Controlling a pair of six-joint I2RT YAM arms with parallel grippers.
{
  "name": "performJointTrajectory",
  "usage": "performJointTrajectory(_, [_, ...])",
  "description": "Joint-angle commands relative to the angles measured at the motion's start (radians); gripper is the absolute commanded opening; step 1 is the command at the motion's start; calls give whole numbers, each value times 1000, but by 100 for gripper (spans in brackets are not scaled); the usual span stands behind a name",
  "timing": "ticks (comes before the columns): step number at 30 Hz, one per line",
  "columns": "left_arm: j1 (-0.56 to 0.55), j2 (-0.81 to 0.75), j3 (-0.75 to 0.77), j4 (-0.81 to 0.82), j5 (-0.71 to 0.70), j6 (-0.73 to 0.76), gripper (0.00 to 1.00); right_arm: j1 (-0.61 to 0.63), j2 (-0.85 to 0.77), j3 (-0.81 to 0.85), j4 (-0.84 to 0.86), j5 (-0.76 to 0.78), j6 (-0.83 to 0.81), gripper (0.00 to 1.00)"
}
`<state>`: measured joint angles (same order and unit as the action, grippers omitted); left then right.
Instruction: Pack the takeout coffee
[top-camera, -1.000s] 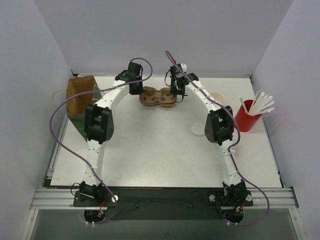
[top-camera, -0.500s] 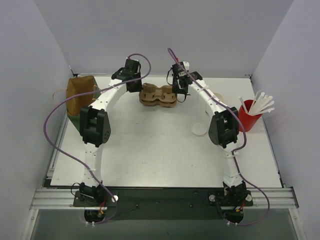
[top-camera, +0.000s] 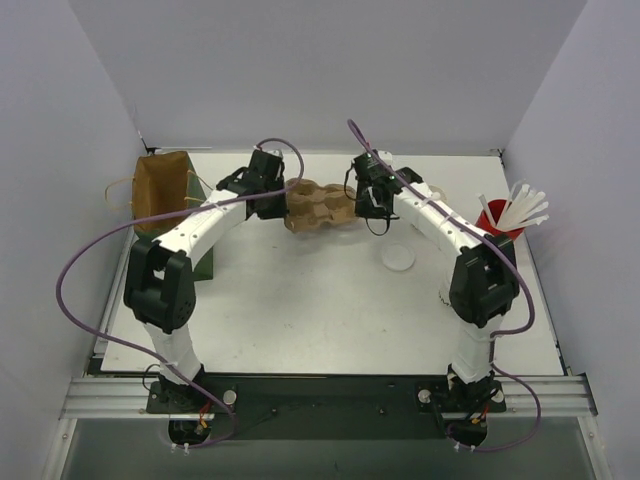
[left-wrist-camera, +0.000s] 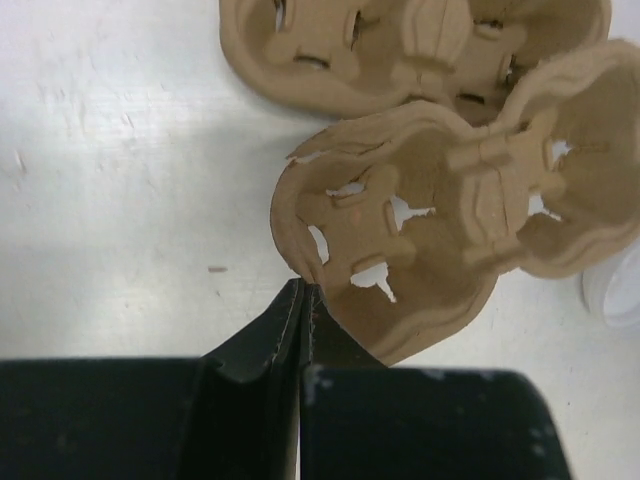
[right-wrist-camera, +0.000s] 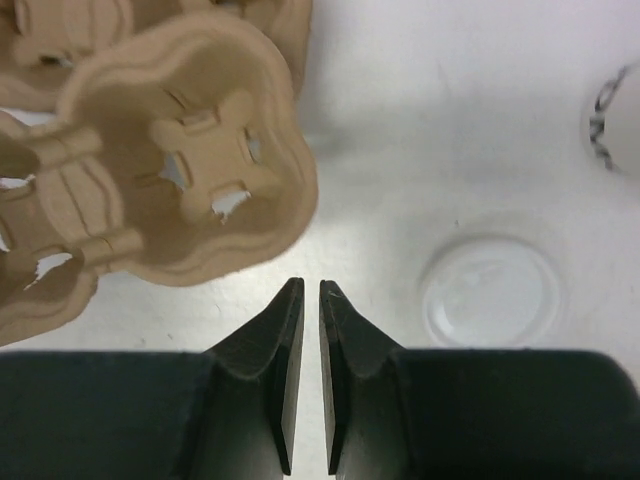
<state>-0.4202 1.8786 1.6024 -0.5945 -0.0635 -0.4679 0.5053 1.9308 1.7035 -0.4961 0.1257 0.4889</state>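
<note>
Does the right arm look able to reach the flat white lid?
Probably yes: the lid lies uncovered close to the right hand, nothing between them; the carrier is on the other side.

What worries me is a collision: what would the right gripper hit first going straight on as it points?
Likely the bare table just beyond the right gripper; the cardboard cup carrier has its rim close beside that line. Depth is unclear.

Looks like a robotics lab test cell: plain white walls (top-camera: 330, 70) boxing in a white table (top-camera: 300, 310), aluminium rail (top-camera: 545, 395) along the near edge, two cabled arms (top-camera: 200, 225) bolted there.
</note>
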Motion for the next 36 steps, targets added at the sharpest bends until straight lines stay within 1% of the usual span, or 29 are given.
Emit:
performJointTrajectory(1, [-52, -168, -171, 97, 8, -60, 0, 25, -157, -174, 8, 17, 69, 8])
performJointTrajectory(2, [-66, -188, -209, 105, 7, -69, 0, 32, -182, -242, 14, 18, 76, 8])
performJointTrajectory(5, [-100, -271, -346, 146, 17, -109, 0, 64, -271, -341, 21, 46, 83, 8])
performJointTrajectory(8, [-112, -355, -472, 215, 59, -158, 0, 96, -341, -395, 21, 78, 89, 8])
performJointTrajectory(10, [-132, -412, -547, 258, 59, -187, 0, 111, -383, -435, 22, 101, 96, 9])
performJointTrajectory(13, [-163, -461, -598, 294, 62, -210, 0, 125, -400, -464, 21, 109, 102, 9])
performJointTrajectory(17, [-203, -478, -659, 297, 51, -250, 0, 144, -397, -472, 21, 104, 114, 9])
performJointTrajectory(20, [-248, -484, -683, 291, -11, -319, 0, 170, -377, -453, 19, 106, 126, 12])
performJointTrajectory(21, [-262, -489, -697, 283, -59, -340, 0, 177, -363, -447, 14, 104, 131, 14])
performJointTrajectory(23, [-298, -492, -714, 286, -96, -402, 0, 179, -346, -438, 17, 92, 154, 15])
performJointTrajectory(25, [-307, -496, -739, 318, -108, -426, 0, 176, -311, -427, 28, 88, 155, 15])
performJointTrajectory(26, [-308, -492, -737, 323, -108, -426, 0, 174, -293, -397, 33, 88, 145, 15])
performJointTrajectory(28, [-308, -470, -714, 303, -105, -416, 0, 156, -213, -345, 36, 80, 128, 15])
performJointTrajectory(29, [-308, -464, -708, 289, -102, -410, 8, 151, -185, -296, 45, 68, 119, 15])
performJointTrajectory(30, [-308, -466, -707, 291, -96, -403, 14, 147, -132, -271, 54, 65, 96, 15])
performJointTrajectory(31, [-308, -472, -713, 292, -93, -400, 22, 141, -104, -246, 60, 58, 88, 15])
performJointTrajectory(32, [-308, -476, -716, 304, -91, -396, 32, 125, -77, -222, 68, 40, 80, 15])
performJointTrajectory(33, [-307, -487, -717, 305, -85, -390, 35, 121, -20, -175, 71, 37, 68, 15])
performJointTrajectory(35, [-307, -493, -691, 268, -87, -364, 39, 105, 26, -134, 71, 32, 62, 15])
performJointTrajectory(36, [-304, -498, -681, 250, -96, -351, 44, 98, 64, -111, 73, 13, 63, 15])
